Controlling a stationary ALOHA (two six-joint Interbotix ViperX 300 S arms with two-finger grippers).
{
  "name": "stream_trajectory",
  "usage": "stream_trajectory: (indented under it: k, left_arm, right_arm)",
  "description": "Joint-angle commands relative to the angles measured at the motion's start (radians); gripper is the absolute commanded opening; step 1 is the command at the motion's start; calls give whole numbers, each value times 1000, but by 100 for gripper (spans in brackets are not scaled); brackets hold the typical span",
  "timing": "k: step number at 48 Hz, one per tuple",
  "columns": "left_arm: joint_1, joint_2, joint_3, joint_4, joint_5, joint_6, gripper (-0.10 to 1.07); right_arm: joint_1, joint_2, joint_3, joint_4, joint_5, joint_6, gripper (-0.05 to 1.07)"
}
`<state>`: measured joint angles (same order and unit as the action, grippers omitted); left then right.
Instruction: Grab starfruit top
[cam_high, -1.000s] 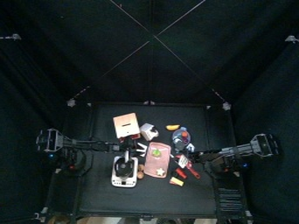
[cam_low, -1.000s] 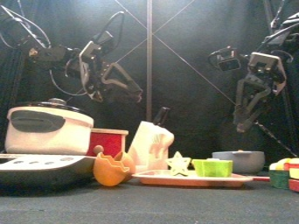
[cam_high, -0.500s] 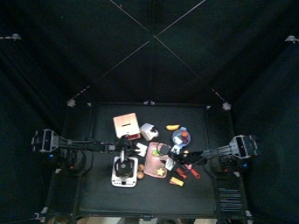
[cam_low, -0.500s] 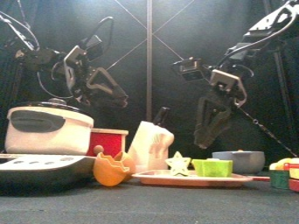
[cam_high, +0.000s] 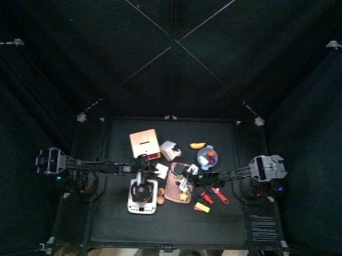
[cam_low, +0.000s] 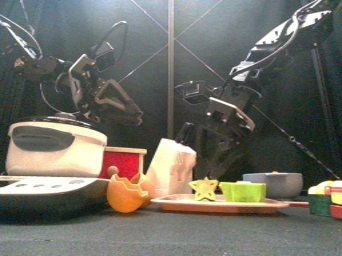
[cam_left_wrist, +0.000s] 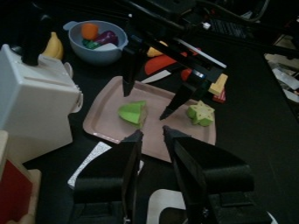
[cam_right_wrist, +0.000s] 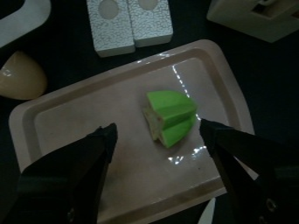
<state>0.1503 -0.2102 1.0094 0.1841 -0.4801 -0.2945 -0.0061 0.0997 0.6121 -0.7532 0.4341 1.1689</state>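
A ridged green starfruit piece (cam_right_wrist: 170, 117) lies on a pink tray (cam_right_wrist: 82, 197); it also shows in the left wrist view (cam_left_wrist: 133, 113) and the front view (cam_low: 242, 190). A yellow-green star-shaped slice (cam_left_wrist: 201, 113) lies beside it on the same tray (cam_left_wrist: 156, 141) and stands up in the front view (cam_low: 205, 187). My right gripper (cam_right_wrist: 163, 149) is open and hangs just above the green piece, one jaw on each side, not touching it. In the top view it (cam_high: 195, 175) is over the tray. My left gripper (cam_left_wrist: 158, 150) is open and empty, held high at the left (cam_low: 114, 100).
A white rice cooker (cam_low: 54, 148), a red box (cam_low: 124, 160), an orange shell-like piece (cam_low: 124, 195) and a white block (cam_low: 171, 165) stand left of the tray. A bowl (cam_low: 274, 182) and small blocks (cam_low: 325, 196) stand at the right.
My right arm has swung down and to the left, from high at the right to just over the tray. The left arm has barely moved.
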Motion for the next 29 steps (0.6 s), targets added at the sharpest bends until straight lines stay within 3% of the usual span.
stream_trajectory:
  k: [1,16,29]
  left_arm:
    - [3,-9,-11,2,-9,2,69]
    - [3,-9,-11,-2,-9,2,69]
    - [3,-9,-9,-2,-9,0,69]
  right_arm:
    - [-18,-2,-25,-5,-2,-2,104]
    - [-23,87,-55,-21,-3,-3,104]
    - [-18,97,-54,-28,-9,-5,103]
